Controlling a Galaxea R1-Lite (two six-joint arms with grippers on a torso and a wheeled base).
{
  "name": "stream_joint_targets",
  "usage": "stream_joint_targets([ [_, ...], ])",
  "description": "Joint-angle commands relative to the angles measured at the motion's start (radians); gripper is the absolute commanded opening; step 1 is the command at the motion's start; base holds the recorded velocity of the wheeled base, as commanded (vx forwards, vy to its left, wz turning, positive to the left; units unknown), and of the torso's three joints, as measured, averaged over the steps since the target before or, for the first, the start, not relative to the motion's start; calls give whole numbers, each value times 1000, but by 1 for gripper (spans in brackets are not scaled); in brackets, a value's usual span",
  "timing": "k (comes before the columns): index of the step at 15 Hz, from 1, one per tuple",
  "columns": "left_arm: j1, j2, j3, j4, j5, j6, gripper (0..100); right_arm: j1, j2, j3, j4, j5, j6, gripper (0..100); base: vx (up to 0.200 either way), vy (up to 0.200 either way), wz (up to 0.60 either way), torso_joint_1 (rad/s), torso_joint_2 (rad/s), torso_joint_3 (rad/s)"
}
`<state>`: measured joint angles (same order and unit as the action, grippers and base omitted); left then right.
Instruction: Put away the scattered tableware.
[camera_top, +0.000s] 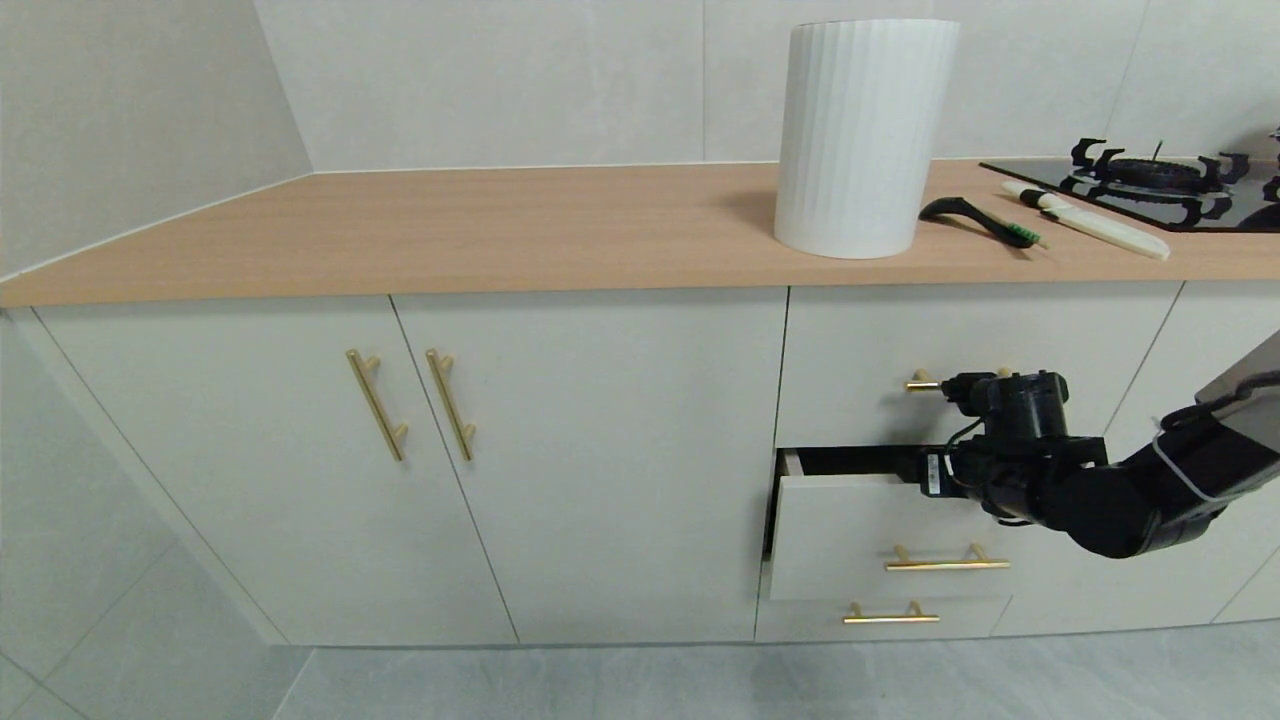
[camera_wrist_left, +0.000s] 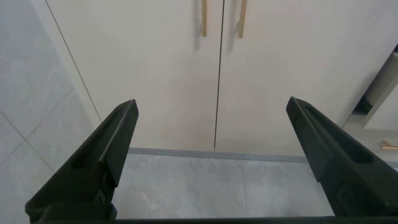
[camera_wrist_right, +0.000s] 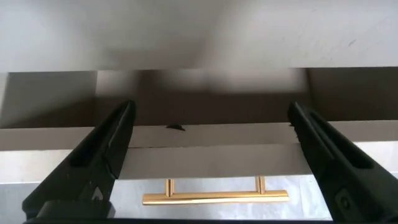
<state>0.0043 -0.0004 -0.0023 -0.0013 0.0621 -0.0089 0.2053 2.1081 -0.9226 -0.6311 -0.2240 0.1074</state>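
On the wooden countertop (camera_top: 450, 230), at the right, lie a black-handled utensil (camera_top: 975, 217) and a long white knife (camera_top: 1095, 228). Below them a white drawer (camera_top: 850, 540) with a gold handle (camera_top: 947, 563) stands partly pulled out. My right gripper (camera_top: 935, 472) sits at the dark gap above the drawer front. In the right wrist view the right gripper (camera_wrist_right: 211, 110) is open and empty, facing that gap over the drawer front (camera_wrist_right: 211, 163). My left gripper (camera_wrist_left: 211, 107) is open and empty, low before the cabinet doors (camera_wrist_left: 217, 68).
A tall white ribbed container (camera_top: 858, 140) stands on the counter left of the utensils. A black gas hob (camera_top: 1150, 185) fills the counter's far right. Two cabinet doors with gold handles (camera_top: 410, 405) are shut at the left. Another drawer handle (camera_top: 890, 617) lies below.
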Motion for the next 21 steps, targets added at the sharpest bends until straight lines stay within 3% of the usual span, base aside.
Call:
stream_joint_targets([
  [1, 0, 0, -1, 0, 1, 0, 100, 0, 13, -2, -1, 0, 0, 100, 0, 0, 0, 0, 0, 0],
  [5, 0, 0, 1, 0, 1, 0, 100, 0, -28, 28, 16, -1, -43, 100, 0, 0, 0, 0, 0, 0],
  [14, 0, 0, -1, 0, 1, 0, 100, 14, -215, 33, 398, 11, -54, 100, 0, 0, 0, 0, 0, 0],
  [21, 0, 2, -1, 0, 1, 0, 100, 46, -249, 41, 584, 9, -48, 100, 0, 0, 0, 0, 0, 0],
])
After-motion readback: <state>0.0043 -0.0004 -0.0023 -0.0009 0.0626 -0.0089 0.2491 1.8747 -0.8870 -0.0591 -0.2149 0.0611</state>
